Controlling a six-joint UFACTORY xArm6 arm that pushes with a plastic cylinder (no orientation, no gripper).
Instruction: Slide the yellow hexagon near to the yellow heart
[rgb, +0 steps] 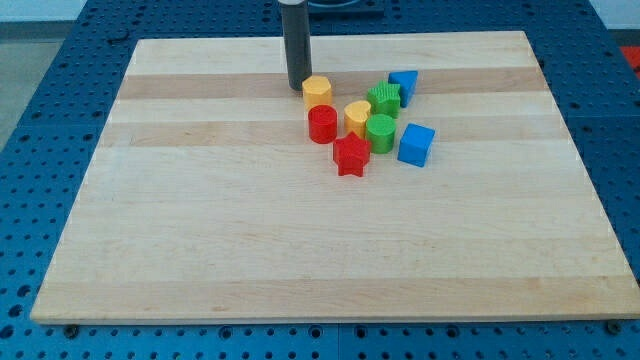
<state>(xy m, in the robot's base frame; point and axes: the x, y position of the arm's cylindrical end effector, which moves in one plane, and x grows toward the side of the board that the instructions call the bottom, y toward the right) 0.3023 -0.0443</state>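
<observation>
Wooden counter (200, 230) inspected: my tip (297, 88), a bare rod end effector grasping nothing, touches the yellow hexagon (317, 92) at its upper left, the yellow heart (357, 117) lying near at the hexagon's lower right; recommend short, steady push, sparing the red cylinder (322, 125) just below.

A red cylinder (322, 124) stands on the wooden counter (200, 230), a red star (351, 156) just below it to the view's right. Two green blocks (383, 98) (380, 131) sit to the left of two blue blocks (403, 86) (416, 144).
</observation>
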